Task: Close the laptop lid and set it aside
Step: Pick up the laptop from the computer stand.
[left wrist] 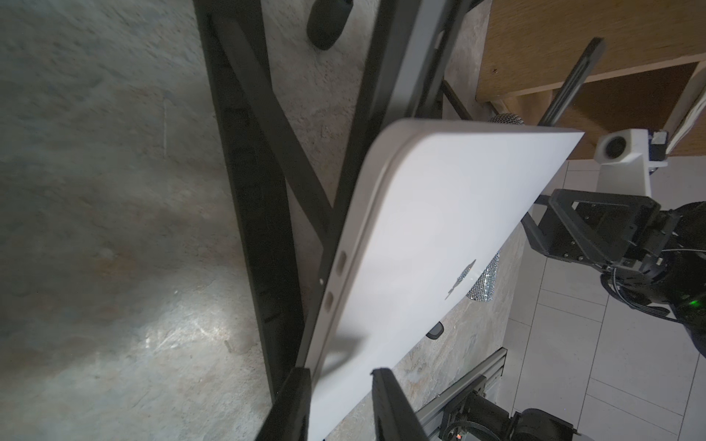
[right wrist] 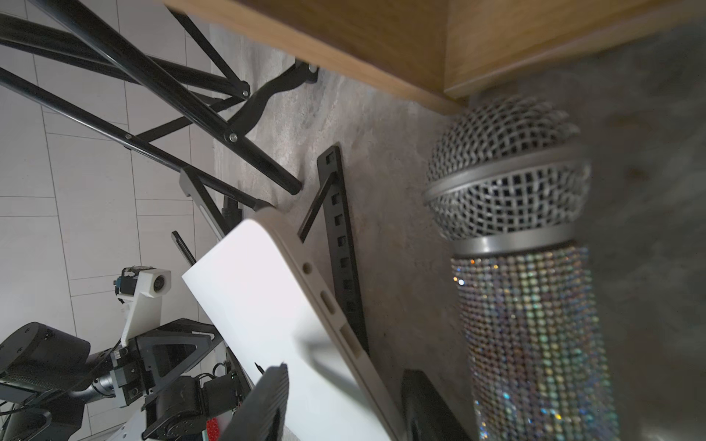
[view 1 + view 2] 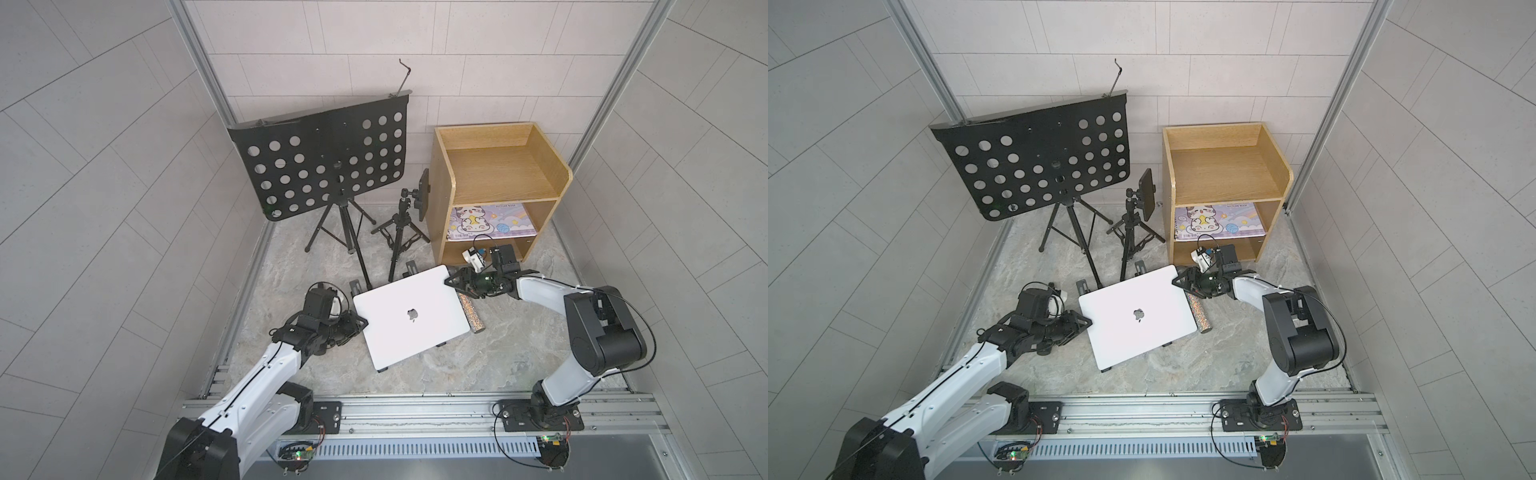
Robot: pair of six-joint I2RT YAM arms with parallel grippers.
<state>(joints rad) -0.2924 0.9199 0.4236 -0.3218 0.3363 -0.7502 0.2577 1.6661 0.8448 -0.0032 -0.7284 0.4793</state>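
"Two opposite edges of the laptop [image 3: 411, 316] are straddled. Where is it placed, and is the lid [image 1: 439, 229] down?"

"The lid is seen fully shut, logo up. The laptop is propped at a tilt on the black X-frame stand [image 2: 345, 248], near the middle of the floor. The left gripper [image 3: 365, 322] is open astride the edge at the robot's left. The right gripper [image 3: 448, 280] is set astride the far right corner, but whether that corner is pinched cannot be told."

"What could be spoiled from here?"

"If only one side is truly clamped, the smooth shell could be twisted or slipped out when lifted. If it is dragged rather than raised, the stand could be hooked and pulled along. The rhinestone microphone [image 2: 527, 305], laid just beside the right edge, could be knocked and rolled. The legs of the phone tripod [image 3: 401, 245] and of the perforated music stand [image 3: 332, 141], close behind, could be struck."

"And the surface, the room?"

"A grey marble-patterned floor [image 3: 519, 353] is laid flat, and open space is kept at the near right. A wooden shelf unit [image 3: 440, 199] is stood in the far right corner, with a cartoon picture book [image 3: 490, 222] on its middle shelf. Pale tiled walls [image 3: 104, 166] are set on three sides, and an aluminium rail [image 3: 415, 409] is run along the front."
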